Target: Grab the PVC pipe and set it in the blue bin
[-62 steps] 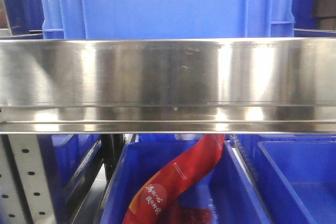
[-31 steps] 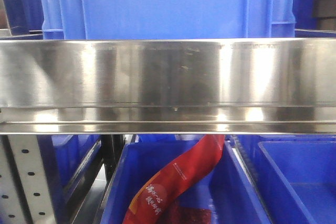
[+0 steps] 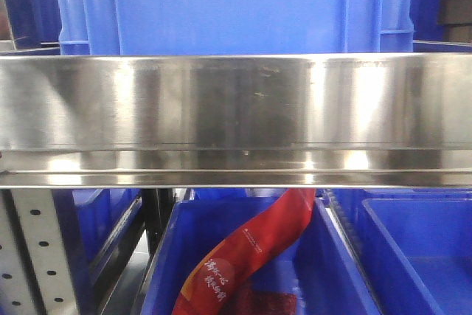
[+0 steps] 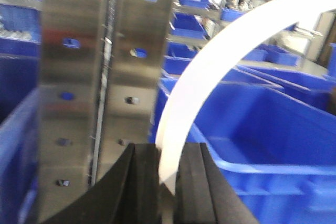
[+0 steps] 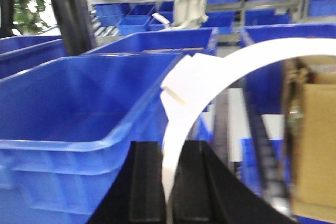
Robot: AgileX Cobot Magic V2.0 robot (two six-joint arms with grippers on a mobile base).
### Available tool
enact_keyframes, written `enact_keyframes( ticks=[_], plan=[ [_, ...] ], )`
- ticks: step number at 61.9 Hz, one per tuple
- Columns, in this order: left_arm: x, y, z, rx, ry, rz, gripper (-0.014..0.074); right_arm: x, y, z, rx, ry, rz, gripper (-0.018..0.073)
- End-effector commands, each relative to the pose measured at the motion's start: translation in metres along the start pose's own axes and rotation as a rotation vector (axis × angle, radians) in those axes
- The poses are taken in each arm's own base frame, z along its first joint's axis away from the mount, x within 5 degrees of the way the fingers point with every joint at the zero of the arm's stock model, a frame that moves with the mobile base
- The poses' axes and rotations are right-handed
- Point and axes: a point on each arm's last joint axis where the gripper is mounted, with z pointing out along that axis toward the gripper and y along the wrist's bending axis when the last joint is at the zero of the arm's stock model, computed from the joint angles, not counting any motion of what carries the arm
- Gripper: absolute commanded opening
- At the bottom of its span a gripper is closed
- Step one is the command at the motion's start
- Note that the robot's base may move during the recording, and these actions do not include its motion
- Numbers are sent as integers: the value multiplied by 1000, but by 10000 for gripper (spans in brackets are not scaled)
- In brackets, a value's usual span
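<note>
Left wrist view: the PVC pipe [image 4: 205, 72] (bent into an arc) is pinched in the nearly closed left gripper [image 4: 168, 153]; the right gripper [image 5: 167, 153] is likewise closed on it. Released unevenly, it could be sprung against the steel upright [image 4: 79, 77] — missing the blue bin [image 5: 63, 142].

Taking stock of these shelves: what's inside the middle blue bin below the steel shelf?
A red printed bag lies in the middle blue bin, slanting up toward the steel shelf. Its top end is hidden behind the shelf; the frame's edge cuts off its lower end.
</note>
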Motion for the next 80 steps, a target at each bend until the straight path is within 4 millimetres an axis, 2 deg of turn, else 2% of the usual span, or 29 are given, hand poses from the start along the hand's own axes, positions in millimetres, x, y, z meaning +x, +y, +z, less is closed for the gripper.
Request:
enact_keyframes(
  ticks=[1, 10, 25, 38, 42, 50, 59, 69, 80],
  plan=[
    [-14, -9, 1, 64, -3, 5, -111, -13, 10, 5, -69, -27, -18, -158],
    [-25, -25, 22, 166, 16, 64, -111, -29, 30, 22, -180, -42, -68, -158],
    [-51, -61, 71, 302, 33, 66, -111, -49, 68, 69, -305, 7, -83, -158],
    [-74, -81, 129, 313, 37, 67, -111, -64, 92, 112, -338, 29, -89, -158],
    [-79, -88, 154, 315, 44, 66, -111, -65, 98, 130, -337, 43, -91, -158],
    [-73, -99, 197, 317, 72, 51, -111, -60, 109, 166, -334, 81, -87, -158],
    [-58, -107, 230, 321, 119, 27, -111, -47, 116, 193, -329, 149, -94, -158],
    [-39, -109, 249, 315, 173, 32, -111, -28, 117, 206, -322, 255, -110, -158],
    [-28, -110, 255, 317, 231, 37, -108, -25, 117, 208, -320, 265, -111, -158]
  ],
)
